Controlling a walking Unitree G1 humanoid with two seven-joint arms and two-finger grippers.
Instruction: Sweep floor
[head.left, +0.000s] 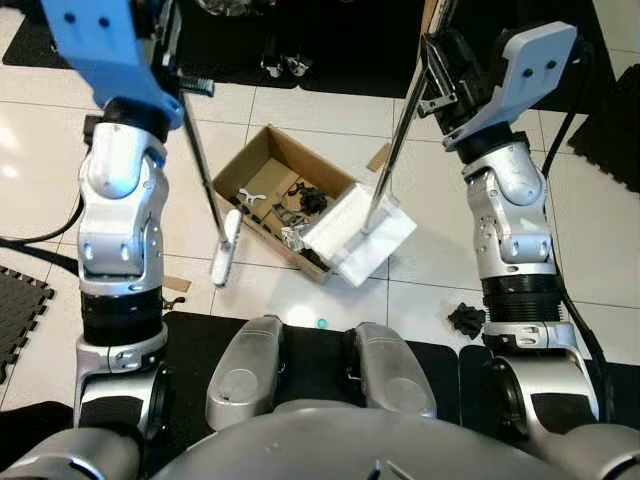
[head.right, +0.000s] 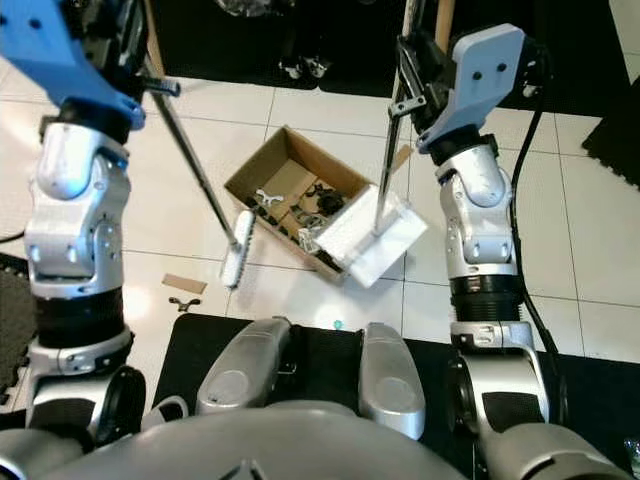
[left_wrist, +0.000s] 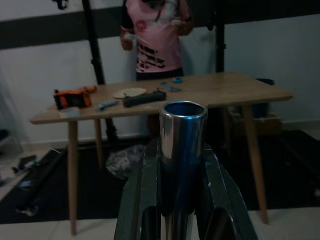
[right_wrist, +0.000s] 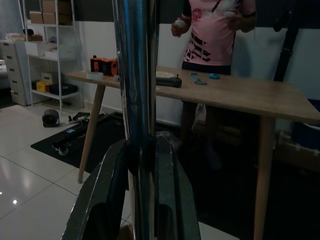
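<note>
Shown from the left eye: the left gripper (head.left: 170, 75) is closed on the metal handle of a broom (head.left: 205, 170), whose white head (head.left: 226, 247) hangs above the tiled floor (head.left: 300, 115) just beside a cardboard box (head.left: 285, 195) of small parts. The right gripper (head.left: 432, 85) is closed on the handle of a dustpan (head.left: 358, 232), a white pan that sits against the box's near corner. A black scrap (head.left: 466, 319) lies on the tile near the right arm, and a small teal speck (head.left: 321, 323) lies just ahead of the robot's body.

Right eye: same layout; a brown scrap (head.right: 184, 284) and a small dark clip (head.right: 183, 303) lie on the tile, near the broom head.

Left wrist: two dark fingers (left_wrist: 137, 200) clamp a polished tube, its open end toward a wooden table (left_wrist: 210, 92) with a person (left_wrist: 157, 35) standing behind it.

Right wrist: fingers (right_wrist: 107, 195) clamp the dustpan's tube; the same table and person are beyond.

Likely risks: a stroke toward the pan would probably drive the broom head into the box wall, shoving or tipping the box and spilling its parts. The pan, pressed to the box, may ride up on it and let debris slide beneath. Smooth tubes could also twist within the fingers.
</note>
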